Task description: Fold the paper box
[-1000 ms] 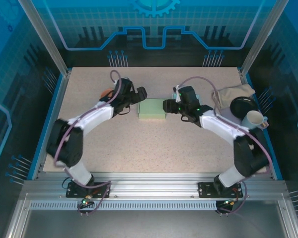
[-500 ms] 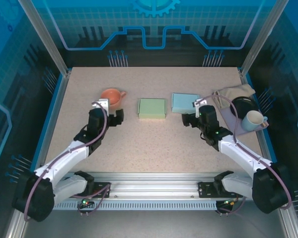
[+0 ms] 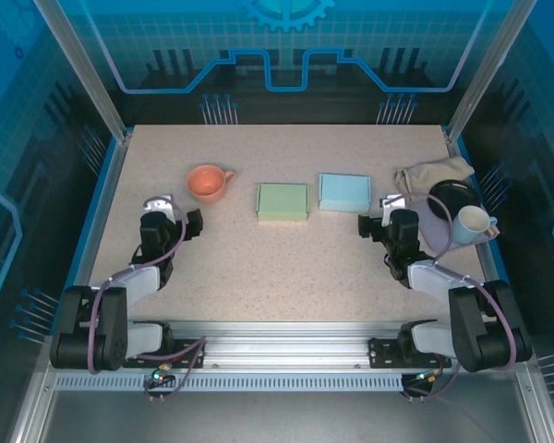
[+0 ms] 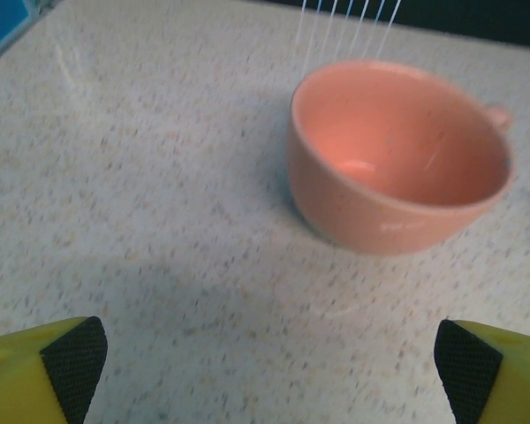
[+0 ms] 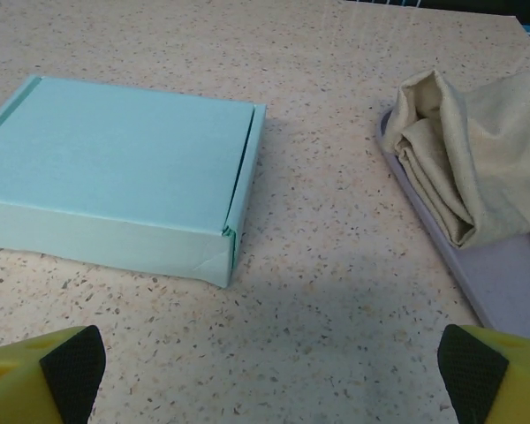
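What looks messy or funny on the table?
Only the cloth: it lies crumpled on the tray at the right. The green box and blue box sit closed, and the orange cup stands upright.

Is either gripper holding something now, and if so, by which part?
Nothing is held. The left gripper and the right gripper both stand open, touching no object.

Robot lab cell: aluminium frame (image 3: 85, 76), blue panel walls (image 3: 351, 55).

My left gripper (image 3: 175, 212): jaws wide apart, empty, arm folded low. My right gripper (image 3: 379, 215): the same.
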{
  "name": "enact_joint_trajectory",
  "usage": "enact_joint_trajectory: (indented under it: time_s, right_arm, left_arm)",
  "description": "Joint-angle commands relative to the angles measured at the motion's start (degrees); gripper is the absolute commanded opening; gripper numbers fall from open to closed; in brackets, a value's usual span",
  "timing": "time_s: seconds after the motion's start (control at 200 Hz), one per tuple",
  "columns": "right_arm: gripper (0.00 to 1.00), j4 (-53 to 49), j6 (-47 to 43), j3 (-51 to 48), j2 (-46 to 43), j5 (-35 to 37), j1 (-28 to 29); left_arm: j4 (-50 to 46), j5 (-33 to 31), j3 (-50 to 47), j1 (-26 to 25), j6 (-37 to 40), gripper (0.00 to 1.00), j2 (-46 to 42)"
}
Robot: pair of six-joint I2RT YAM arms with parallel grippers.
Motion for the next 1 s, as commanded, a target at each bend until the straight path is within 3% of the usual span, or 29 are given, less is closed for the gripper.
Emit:
enact_joint_trajectory:
  time_s: [0.0,0.06,0.13,0.245,0.33,0.47,0.61,0.995]
  right_arm:
    - [1.00,9.93,-3.30,-1.03,0.56,-2.06,-0.52]
    - [1.00,12.34,-5.05,-1.55,1.30,-3.47,-0.45]
    - [1.00,19.50,-6.68,-4.02,3.86,-6.02,-0.79]
    - [1.00,27.77,-7.35,-5.75,9.56,-12.36,-2.62]
    - [1.00,28.68,-7.55,-5.66,11.27,-14.48,-3.20]
    - [1.00,28.23,-6.50,-5.27,11.46,-15.85,-4.48]
    - [1.00,18.45,-0.48,0.65,12.70,-5.71,-5.84]
    - [1.00,16.18,-2.54,2.34,13.18,-6.22,-4.54]
  left_arm:
    - [12.66,4.34,-2.57,1.17,0.11,0.99,3.48]
    - [19.32,7.13,-3.19,1.23,1.04,0.99,8.27]
    - [16.29,13.12,-0.30,1.01,3.76,0.99,10.43]
    - [15.70,16.16,1.18,0.62,5.49,0.99,13.16]
    - [14.68,12.35,1.69,-2.36,7.68,0.99,13.33]
    - [15.71,11.60,1.23,-2.41,7.31,0.99,13.43]
    - [9.93,4.57,4.85,-2.46,4.61,0.99,14.07]
    - [10.91,0.29,4.30,-3.05,3.78,0.99,14.08]
